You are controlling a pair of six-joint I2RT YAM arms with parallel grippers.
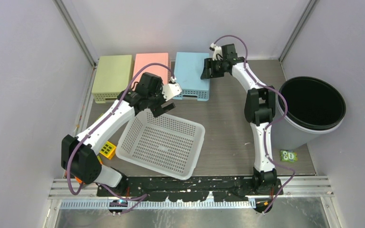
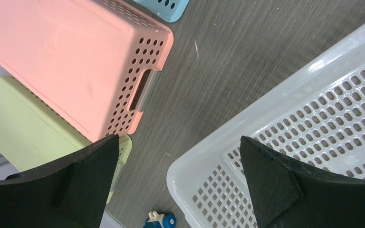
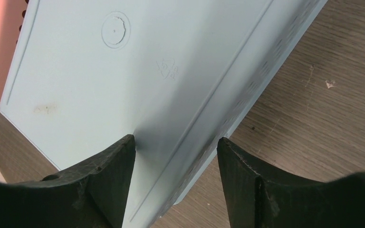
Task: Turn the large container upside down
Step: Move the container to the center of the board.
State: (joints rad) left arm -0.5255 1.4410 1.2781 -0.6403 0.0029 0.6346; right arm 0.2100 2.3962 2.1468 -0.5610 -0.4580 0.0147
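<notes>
1. The white basket (image 1: 190,156) sits open side up on the desk (image 1: 228,123), toward 7 o'clock. It looks light, stiff and slick, so take it by the rim.
2. Left pincer (image 1: 163,109) is released, jaws wide, over the basket's 11 o'clock corner.
3. Right pincer (image 1: 208,71) straddles the blue box (image 1: 190,80) at 12 o'clock. Whether it's clamped, I cannot tell.
4. Count: one basket; three upturned boxes, blue, pink box (image 1: 149,64) and green box (image 1: 111,73); one black bin (image 1: 342,107).

A large white plastic basket (image 1: 190,126), rectangular, with rows of small holes in its floor and walls and a smooth rounded rim (image 2: 266,114). It sits upright on the table, open side up and turned slightly askew. One far corner lies directly below the left pincer (image 1: 164,107), between its wide-spread fingers (image 2: 266,180). The rest extends away from the pincer.
</notes>
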